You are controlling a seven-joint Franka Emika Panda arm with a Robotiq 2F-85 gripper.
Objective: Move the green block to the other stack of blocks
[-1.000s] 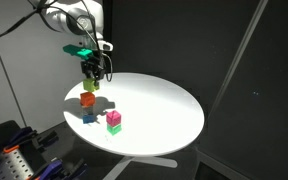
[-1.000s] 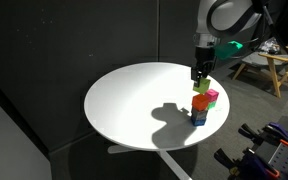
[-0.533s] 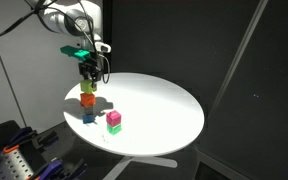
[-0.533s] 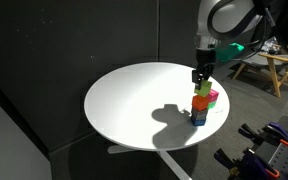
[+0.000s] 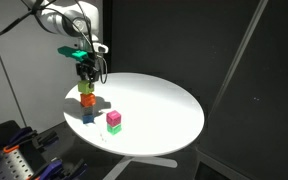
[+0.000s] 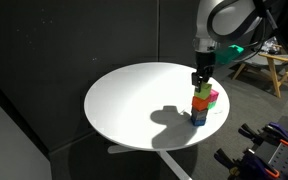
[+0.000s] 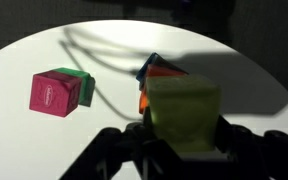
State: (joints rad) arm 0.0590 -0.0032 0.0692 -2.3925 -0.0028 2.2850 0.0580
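My gripper (image 5: 87,80) is shut on the pale lime green block (image 7: 184,115). It holds the block on or just above the orange cube (image 5: 88,100), which sits on a grey cube on the blue cube (image 5: 89,115) near the table's edge. In an exterior view the green block (image 6: 201,90) shows right on top of the orange, grey and blue stack (image 6: 199,110). In the wrist view the block fills the space between the fingers and hides most of the orange cube (image 7: 149,85). I cannot tell whether block and orange cube touch.
A magenta cube (image 5: 114,118) sits on a brighter green block (image 5: 115,128) close beside the stack; it also shows in the wrist view (image 7: 54,93). The round white table (image 5: 164,105) stands before dark curtains. Wooden furniture (image 6: 264,60) stands behind.
My gripper has come down with the green block, from a little above the orange cube to right on top of it.
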